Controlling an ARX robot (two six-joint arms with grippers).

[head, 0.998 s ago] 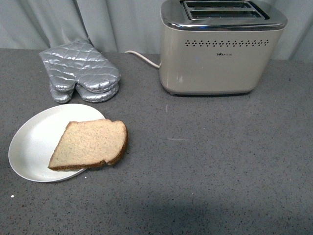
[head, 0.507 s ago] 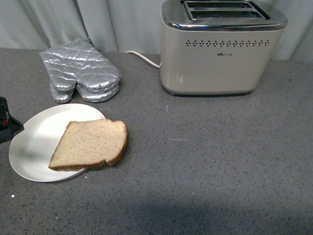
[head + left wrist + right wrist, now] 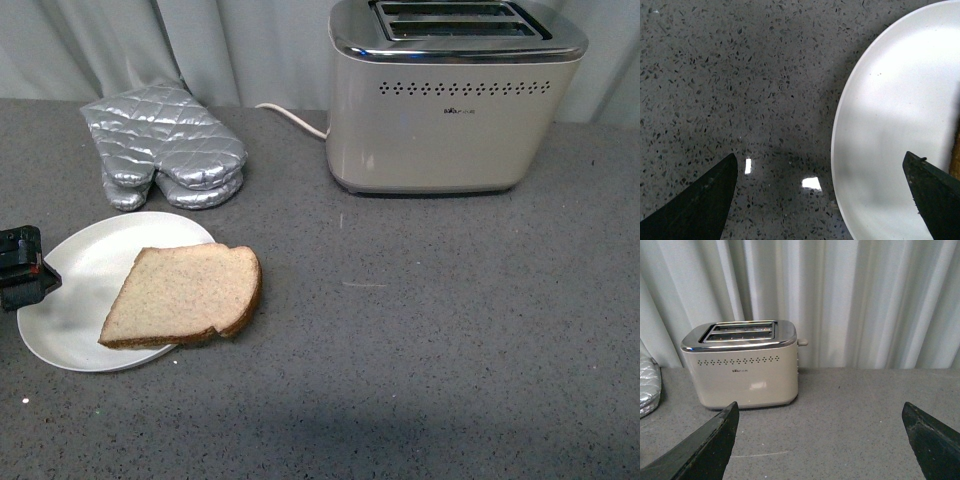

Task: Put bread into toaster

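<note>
The bread (image 3: 185, 295), a flat brown slice, lies on the right side of a round white plate (image 3: 70, 275) and overhangs its rim. My left gripper (image 3: 22, 268) shows at the left edge, just over the plate's left rim. In the left wrist view my left gripper (image 3: 819, 155) is open and empty, straddling the plate's rim (image 3: 837, 130), with a sliver of bread (image 3: 956, 155) at the picture's edge. The cream toaster (image 3: 450, 110) stands at the back right, slots up. In the right wrist view my right gripper (image 3: 820, 407) is open and empty, well short of the toaster (image 3: 745, 365).
Silver quilted oven mitts (image 3: 165, 145) lie stacked at the back left, behind the plate. The toaster's white cord (image 3: 290, 117) runs along the table between mitts and toaster. Grey curtains hang behind the speckled grey table (image 3: 420, 330).
My left gripper has come into the front view from the left edge and moved right, reaching the plate's left rim. Bread, plate and toaster have not moved.
</note>
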